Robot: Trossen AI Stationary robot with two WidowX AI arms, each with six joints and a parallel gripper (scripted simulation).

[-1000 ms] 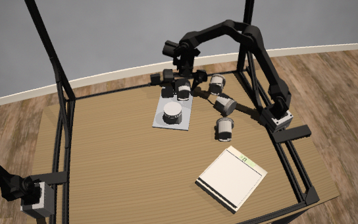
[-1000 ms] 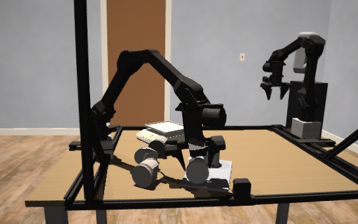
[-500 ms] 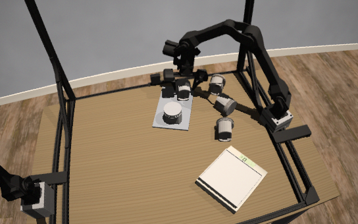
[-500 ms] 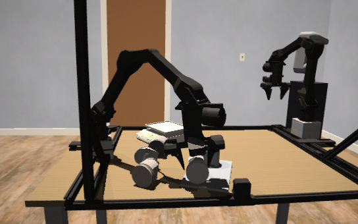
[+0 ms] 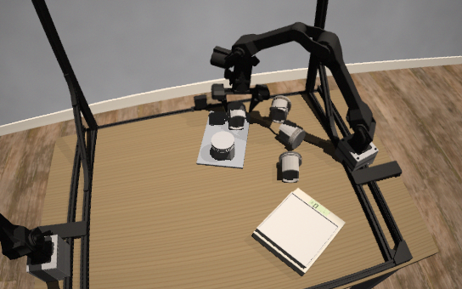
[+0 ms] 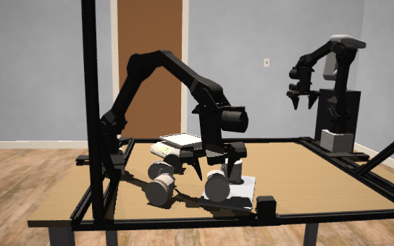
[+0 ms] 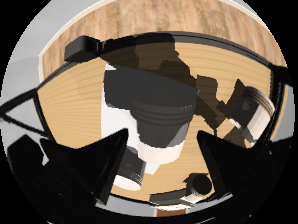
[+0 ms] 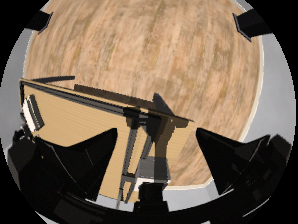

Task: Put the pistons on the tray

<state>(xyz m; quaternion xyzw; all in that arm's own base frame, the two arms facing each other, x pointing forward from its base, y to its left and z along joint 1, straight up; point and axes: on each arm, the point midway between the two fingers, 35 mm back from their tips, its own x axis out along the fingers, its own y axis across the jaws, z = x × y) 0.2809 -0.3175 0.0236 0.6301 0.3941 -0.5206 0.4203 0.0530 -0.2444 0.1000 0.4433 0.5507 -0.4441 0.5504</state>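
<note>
Steel-grey and flat, the tray (image 5: pixel 205 158) (image 6: pixel 250 182) (image 7: pixel 111 125) bears an upright pale cylindrical piston (image 5: pixel 222 144) (image 6: pixel 235 171) (image 7: pixel 129 177) and, at its far end, a pale piston lying on its side (image 5: pixel 237 121) (image 6: pixel 217 186) (image 7: pixel 165 125). The left gripper (image 5: pixel 238 110) (image 6: pixel 215 178) (image 7: pixel 164 133) stands spread around the lying piston, pinching nothing; the right gripper (image 6: pixel 303 108) (image 8: pixel 158 132) hangs spread, well apart. To complete the release, lift straight up, keeping both fingers off the piston's sides. Caution: a brushed side may start a roll. Verify rest before withdrawing fully. Three other pale pistons (image 5: pixel 290 135) (image 6: pixel 159 189) (image 7: pixel 252 115) lie beside the tray, on wood-grained tabletop (image 5: pixel 170 212) (image 6: pixel 308 174) (image 7: pixel 65 105) (image 8: pixel 75 115). Dark framing edges it; beyond are a blue-grey wall (image 5: pixel 170 42) (image 6: pixel 235 29) and a brown door (image 6: pixel 150 69).
</note>
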